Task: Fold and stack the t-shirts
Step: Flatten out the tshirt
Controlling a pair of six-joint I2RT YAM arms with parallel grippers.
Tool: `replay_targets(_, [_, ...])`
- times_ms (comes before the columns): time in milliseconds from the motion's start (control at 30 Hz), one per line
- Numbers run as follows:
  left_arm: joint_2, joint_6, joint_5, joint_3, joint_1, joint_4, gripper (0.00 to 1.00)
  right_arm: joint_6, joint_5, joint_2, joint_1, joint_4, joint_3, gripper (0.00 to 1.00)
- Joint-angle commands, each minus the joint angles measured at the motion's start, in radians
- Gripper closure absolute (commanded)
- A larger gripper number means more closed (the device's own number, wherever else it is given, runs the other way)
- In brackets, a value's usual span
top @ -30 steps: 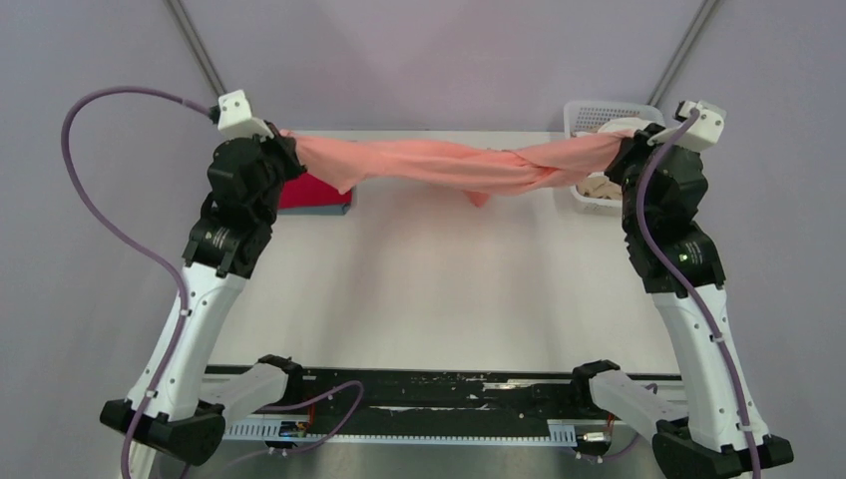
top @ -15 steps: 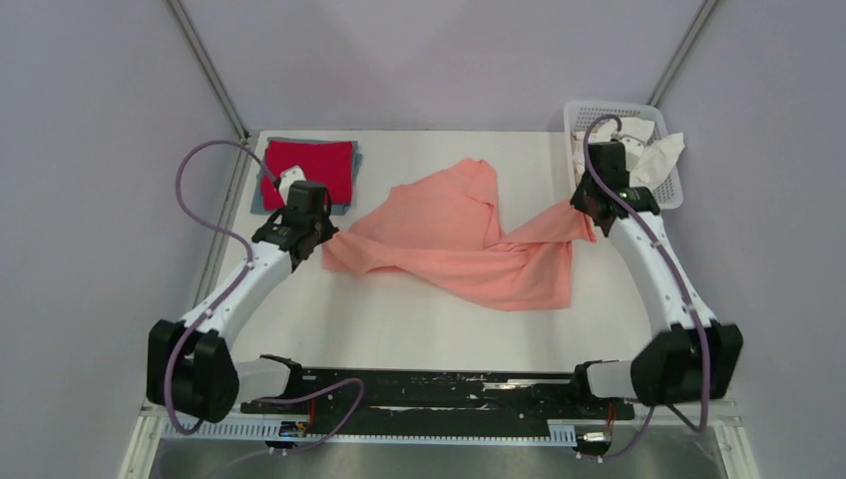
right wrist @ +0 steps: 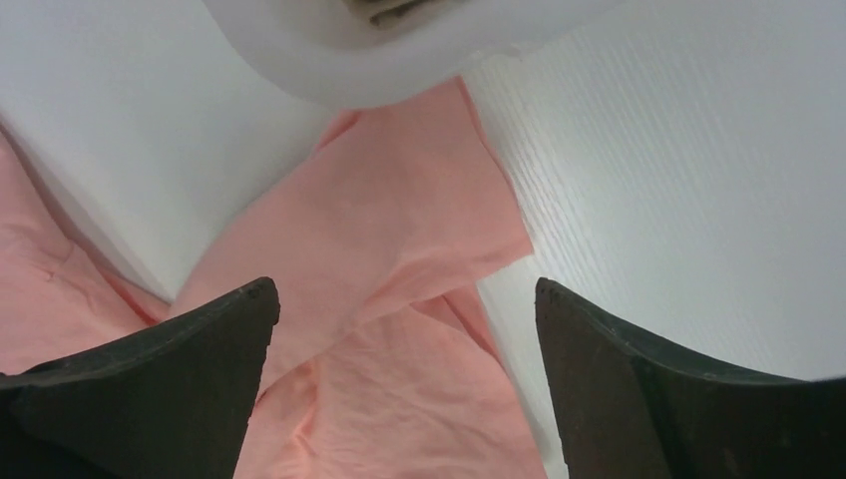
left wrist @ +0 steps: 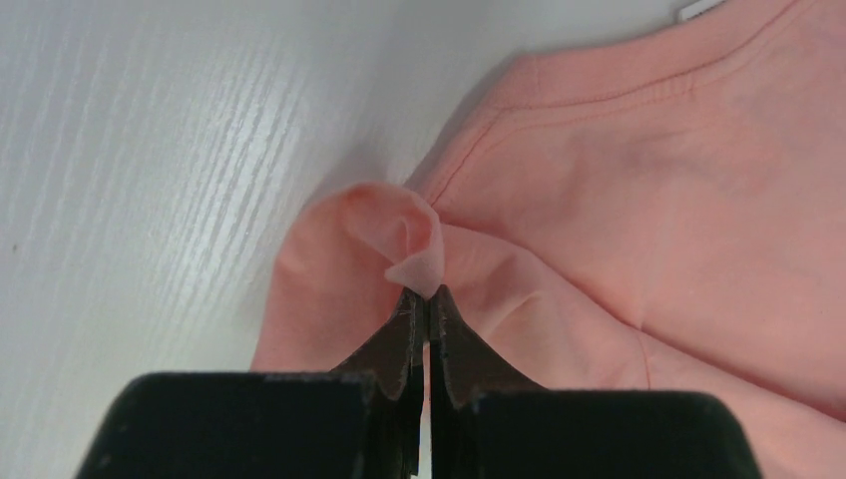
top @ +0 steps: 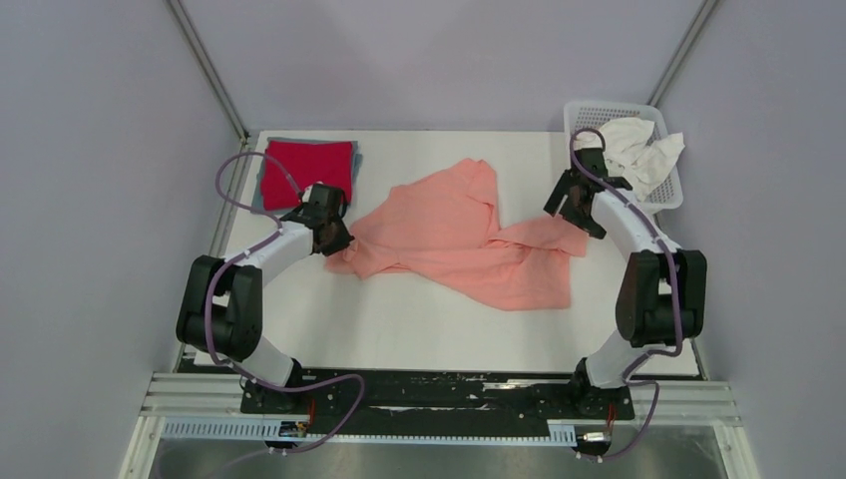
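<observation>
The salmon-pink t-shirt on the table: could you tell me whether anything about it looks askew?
Yes: the salmon-pink t-shirt lies twisted and rumpled rather than flat, with layers crossing at its middle. The left tool is shut on a bunched edge; the right tool hangs open over the other end.

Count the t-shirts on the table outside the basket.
3: salmon-pink t-shirt crumpled in the middle; red t-shirt folded at the far left; grey-blue t-shirt beneath it. Others could be hidden underneath.
</observation>
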Motion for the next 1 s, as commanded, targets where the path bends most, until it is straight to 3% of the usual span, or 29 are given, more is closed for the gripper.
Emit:
replay_targets(0, [-0.023, -0.023, 0.045, -0.011, 0.004, 0.063, 1.0, 0.076, 0.017, -0.228, 0.002, 0.017, -0.156, 0.0])
replay_targets(167, [-0.068, -0.017, 0.058, -0.057, 0.003, 0.09, 1.0, 0.126, -0.072, -0.461, 0.002, 0.03, -0.44, 0.0])
replay_targets(333, [-0.114, -0.015, 0.057, -0.096, 0.004, 0.104, 1.0, 0.155, -0.178, -0.613, 0.001, 0.05, -0.637, 0.13])
replay_targets(600, [-0.143, -0.023, 0.059, -0.108, 0.003, 0.105, 1.0, 0.154, -0.305, -0.542, 0.002, 0.181, -0.722, 0.43])
replay_targets(800, [-0.188, -0.028, 0.023, -0.114, 0.003, 0.097, 1.0, 0.113, -0.387, -0.507, 0.014, 0.25, -0.714, 0.99])
replay_targets(967, [-0.306, -0.018, -0.02, -0.066, 0.004, 0.059, 1.0, 0.067, -0.352, -0.645, 0.014, 0.232, -0.595, 1.0])
